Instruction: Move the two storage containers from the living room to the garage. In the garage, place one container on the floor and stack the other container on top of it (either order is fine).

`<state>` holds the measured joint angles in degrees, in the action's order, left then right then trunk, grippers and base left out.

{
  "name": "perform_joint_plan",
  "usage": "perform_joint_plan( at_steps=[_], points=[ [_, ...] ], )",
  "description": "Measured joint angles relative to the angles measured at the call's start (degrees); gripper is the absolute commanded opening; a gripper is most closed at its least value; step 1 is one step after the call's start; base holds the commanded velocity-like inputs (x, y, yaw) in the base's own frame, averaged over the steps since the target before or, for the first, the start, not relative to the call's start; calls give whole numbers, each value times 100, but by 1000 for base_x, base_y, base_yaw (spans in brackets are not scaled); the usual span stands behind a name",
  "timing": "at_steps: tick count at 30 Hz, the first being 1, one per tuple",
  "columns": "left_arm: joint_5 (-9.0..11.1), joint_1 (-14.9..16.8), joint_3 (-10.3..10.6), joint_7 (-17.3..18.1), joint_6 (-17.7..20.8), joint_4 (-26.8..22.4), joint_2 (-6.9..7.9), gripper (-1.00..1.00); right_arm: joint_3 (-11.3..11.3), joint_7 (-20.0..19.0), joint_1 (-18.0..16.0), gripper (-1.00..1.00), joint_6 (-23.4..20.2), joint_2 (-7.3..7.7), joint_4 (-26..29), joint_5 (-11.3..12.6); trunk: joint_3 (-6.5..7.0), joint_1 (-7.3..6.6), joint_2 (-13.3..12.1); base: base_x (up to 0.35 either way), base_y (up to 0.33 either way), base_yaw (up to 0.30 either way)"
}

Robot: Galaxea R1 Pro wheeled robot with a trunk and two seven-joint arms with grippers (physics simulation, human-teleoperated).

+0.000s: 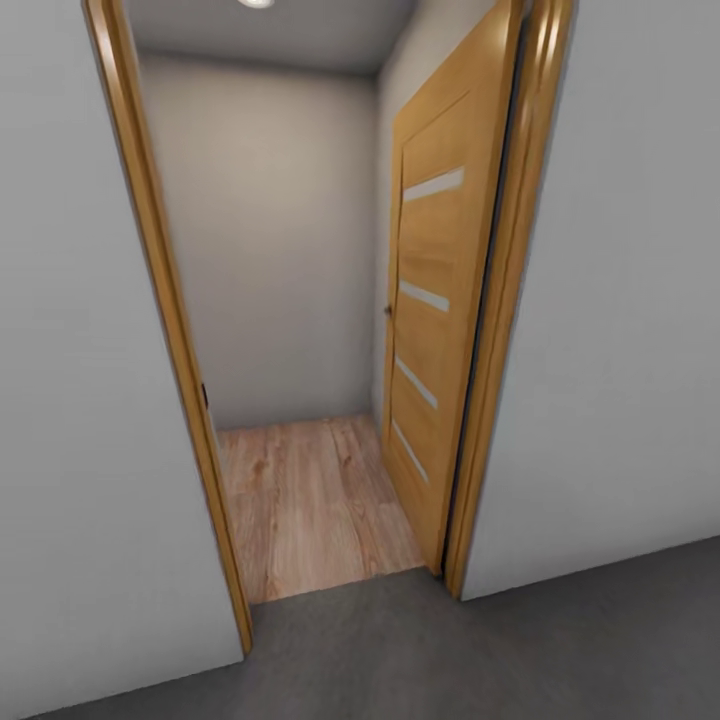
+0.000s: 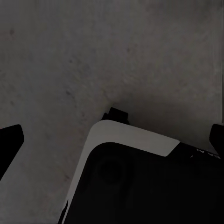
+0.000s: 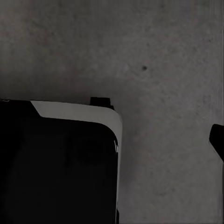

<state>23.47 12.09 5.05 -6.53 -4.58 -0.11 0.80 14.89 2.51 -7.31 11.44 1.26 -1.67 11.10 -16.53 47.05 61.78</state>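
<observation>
I'm parked on the dark grey concrete floor (image 1: 450, 650), facing an open doorway (image 1: 290, 300). Wood-plank flooring (image 1: 310, 500) starts at the threshold and runs into a short white-walled space beyond. The wooden door (image 1: 430, 320) with its pale glass strips is swung inward, standing along the right side of the passage.

Both wrist cameras look down on mottled concrete, with the robot's base (image 2: 140, 186) as a dark body with a white edge in the corner of each. Left gripper (image 2: 112, 140): dark fingertips at opposite edges of the frame, so I read it as spread wide and holding nothing. Right gripper: one fingertip (image 3: 217, 140) at the frame edge, the other out of frame, so I cannot tell its state.

Neither storage container is in sight; I judge they lie somewhere past this doorway.

Risks from here:
- The opening looks narrow for the base; an off-centre approach could clip the door frame (image 1: 170, 330).
- The door leaf eats into the right side; brushing it could swing it or jam me.
- The far wall is close, so a tight turn follows.
</observation>
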Motion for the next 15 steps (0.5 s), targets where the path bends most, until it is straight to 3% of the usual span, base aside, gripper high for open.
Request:
perform_joint_plan(
  at_steps=[15],
  points=[
    [-1, 1, 0, 1, -2, 1, 0, 100, 85, 5, 0, 100, -11, 14, 0, -68, 0, 0, 0, 300, -128, 17]
  ],
)
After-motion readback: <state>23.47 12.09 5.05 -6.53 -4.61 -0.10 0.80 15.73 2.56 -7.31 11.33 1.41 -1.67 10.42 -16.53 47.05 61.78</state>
